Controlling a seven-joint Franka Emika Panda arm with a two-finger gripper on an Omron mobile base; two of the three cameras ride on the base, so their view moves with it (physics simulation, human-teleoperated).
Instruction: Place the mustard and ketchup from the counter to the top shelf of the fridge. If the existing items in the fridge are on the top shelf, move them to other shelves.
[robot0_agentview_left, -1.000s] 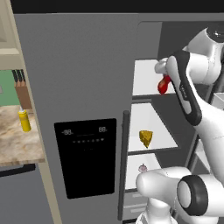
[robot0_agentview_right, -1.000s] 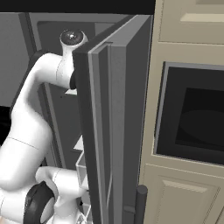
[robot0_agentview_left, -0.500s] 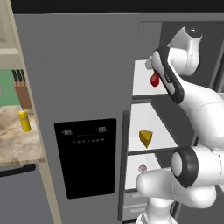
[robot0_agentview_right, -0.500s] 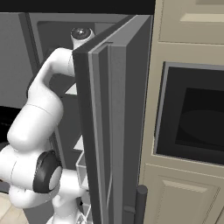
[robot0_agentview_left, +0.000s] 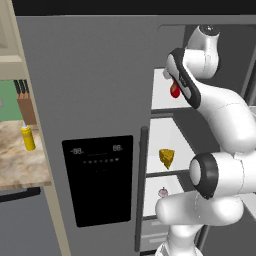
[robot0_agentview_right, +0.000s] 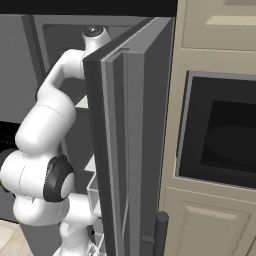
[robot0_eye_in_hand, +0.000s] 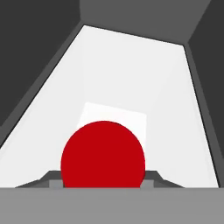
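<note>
Left base view: dispenser panel (robot0_agentview_left: 99, 177) digits — roughly -88 and 88.

Knife block (robot0_agentview_left: 24, 100), wall oven (robot0_agentview_right: 219, 132)

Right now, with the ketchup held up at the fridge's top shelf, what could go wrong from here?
1. The ketchup hangs in the jaws above the top shelf; released from there, it could tip or roll off.
2. The arm reaches in close beside the fridge's open door; a wide swing might knock its edge.
3. The mustard waits on the counter, so the ketchup should leave room for it.
</note>
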